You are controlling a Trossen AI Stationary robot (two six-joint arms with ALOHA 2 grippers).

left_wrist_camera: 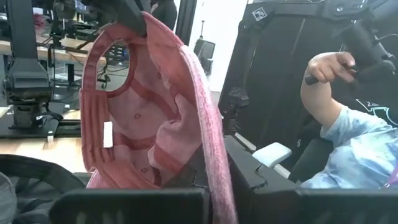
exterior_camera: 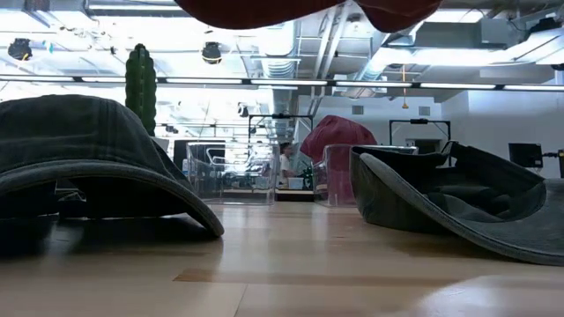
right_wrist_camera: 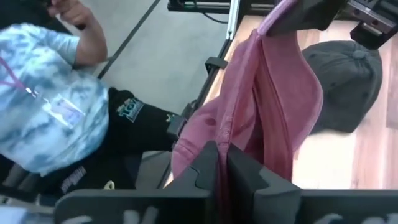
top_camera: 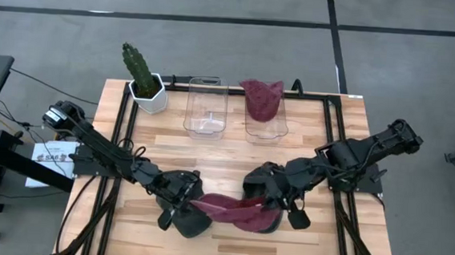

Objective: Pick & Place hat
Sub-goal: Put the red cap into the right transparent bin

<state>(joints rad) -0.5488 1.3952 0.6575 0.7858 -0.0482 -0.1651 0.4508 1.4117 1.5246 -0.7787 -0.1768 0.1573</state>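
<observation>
A dark red hat point(top_camera: 234, 211) hangs lifted between my two grippers above the table's near middle. Its underside shows at the top of the low view point(exterior_camera: 300, 11). My left gripper point(top_camera: 196, 199) is shut on its left end and my right gripper point(top_camera: 266, 199) on its right end. Below it, two dark grey hats rest on the table: one crown up point(exterior_camera: 88, 150), one upside down point(exterior_camera: 458, 202). Another dark red hat point(top_camera: 262, 99) sits in the right clear bin. My left gripper pinches an edge of the hat's rim point(left_wrist_camera: 214, 180) between its two fingers, coming level from the table's left. The hat is lifted clear, its inside with the sweatband open to the wrist view. My right gripper pinches a fold of the hat's cloth point(right_wrist_camera: 222, 146) between its fingers point(right_wrist_camera: 208, 168), coming from the table's right. The hat stretches away from it to the other gripper point(right_wrist_camera: 308, 12), clear of the table.
Two clear bins stand at the far side, the left one point(top_camera: 206, 106) empty. A cactus in a white pot point(top_camera: 145, 80) stands at the far left corner. A person point(left_wrist_camera: 348, 130) sits beyond the table's near edge, also seen in the right wrist view point(right_wrist_camera: 56, 106).
</observation>
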